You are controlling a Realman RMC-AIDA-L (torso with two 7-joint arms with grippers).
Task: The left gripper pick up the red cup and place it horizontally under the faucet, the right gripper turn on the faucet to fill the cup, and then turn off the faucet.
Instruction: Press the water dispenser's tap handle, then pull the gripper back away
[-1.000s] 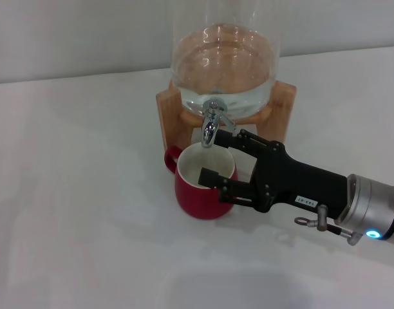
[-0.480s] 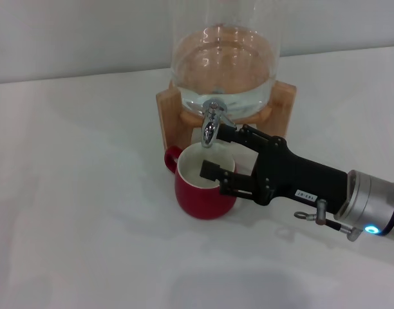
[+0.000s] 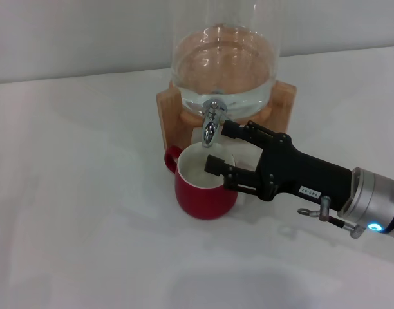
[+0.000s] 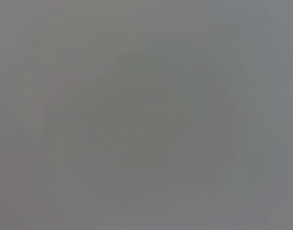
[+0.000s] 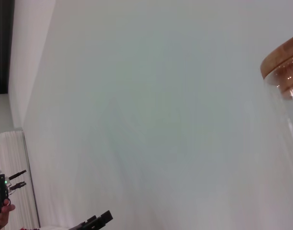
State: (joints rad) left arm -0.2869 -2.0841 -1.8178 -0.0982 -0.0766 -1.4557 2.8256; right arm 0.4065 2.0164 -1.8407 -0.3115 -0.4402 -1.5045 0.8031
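So, caught the right gripper reaching in from the right in the head view, black body angled up toward the faucet. Fingers spread apart, nothing pinched: upper one stretched out just beside the chrome spout, lower one hanging over the open mouth of the red cup. Couldn't tell if the upper fingertip was actually touching the spout or just next to it.

Red cup sat upright on the white table, right under the spout, handle poking out to the robot's left, white inside showing. Couldn't really make out any water in it.

Glass dispenser stood behind the cup on its wooden stand, water pooled in the bottom part.

Spotted the right gripper again in the right wrist view, down at the edge, just a black fingertip poking up with a green light off to the side. Couldn't say whether the left gripper was spread or pressed together. Got nothing but flat grey from the left wrist view. Same right wrist view also caught the dispenser's wooden lid against a plain pale wall.
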